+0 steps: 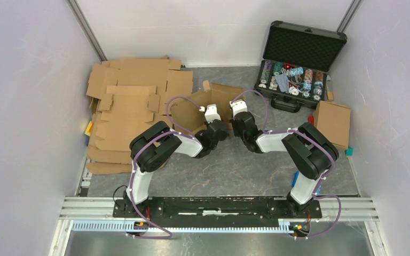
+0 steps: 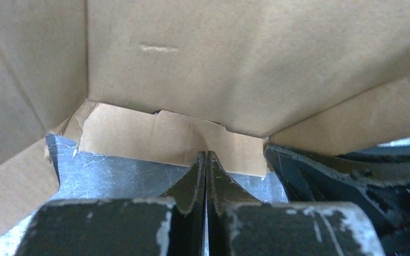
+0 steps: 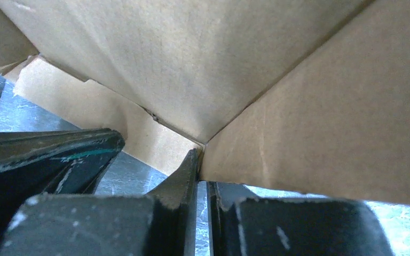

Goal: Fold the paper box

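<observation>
The paper box point(image 1: 221, 98) is a brown cardboard blank, partly raised, at the table's middle back. Both arms reach to its near side, side by side. In the left wrist view my left gripper point(image 2: 206, 156) is shut and empty, its tips touching the edge of a low flap point(image 2: 160, 133) under the box's raised panels point(image 2: 245, 64). In the right wrist view my right gripper point(image 3: 200, 156) is closed to a thin gap at the fold where two panels meet; the right panel point(image 3: 325, 117) covers the right finger's tip. From above, both sets of fingers are hidden under the grippers.
A pile of flat cardboard blanks point(image 1: 133, 106) lies at the back left. An open black case point(image 1: 299, 58) with poker chips stands at the back right. A folded cardboard box point(image 1: 332, 122) sits at the right. The other arm's dark finger point(image 2: 352, 176) shows beside my left gripper.
</observation>
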Available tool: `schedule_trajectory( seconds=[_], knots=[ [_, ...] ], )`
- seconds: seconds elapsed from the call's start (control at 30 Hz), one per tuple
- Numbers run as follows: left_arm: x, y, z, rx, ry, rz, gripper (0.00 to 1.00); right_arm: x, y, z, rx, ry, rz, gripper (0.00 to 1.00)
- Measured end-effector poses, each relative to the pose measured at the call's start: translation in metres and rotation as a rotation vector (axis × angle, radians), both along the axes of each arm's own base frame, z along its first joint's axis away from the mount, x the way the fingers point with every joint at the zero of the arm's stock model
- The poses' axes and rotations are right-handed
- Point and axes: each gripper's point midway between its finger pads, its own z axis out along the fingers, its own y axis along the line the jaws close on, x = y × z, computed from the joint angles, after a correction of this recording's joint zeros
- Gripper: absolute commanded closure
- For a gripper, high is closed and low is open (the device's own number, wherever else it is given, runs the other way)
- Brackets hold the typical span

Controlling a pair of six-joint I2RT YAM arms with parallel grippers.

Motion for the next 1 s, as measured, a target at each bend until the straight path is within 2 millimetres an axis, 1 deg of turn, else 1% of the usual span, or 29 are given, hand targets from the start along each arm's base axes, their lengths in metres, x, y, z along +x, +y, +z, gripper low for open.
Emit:
schedule_trajectory(
  seconds=[0.07,0.23,0.63,0.83,1.0],
  knots=[
    [0.002,0.001,-0.006,-0.008,0.024,0.033,0.98,0.000,0.000,0.000,0.001,0.000,0.000,0.89],
    [0.009,-0.003,-0.004,-0.026,0.064,0.089,0.98,0.000,0.000,0.000,0.001,0.000,0.000,0.89],
    [0.012,-0.001,-0.004,-0.063,0.106,0.142,0.98,0.000,0.000,0.000,0.002,0.000,0.000,0.89],
    [0.021,-0.001,-0.003,-0.100,0.163,0.209,0.98,0.000,0.000,0.000,0.002,0.000,0.000,0.89],
    [0.021,0.001,-0.006,-0.133,0.192,0.255,0.98,-0.001,0.002,0.000,0.004,-0.001,0.003,0.89]
  ],
)
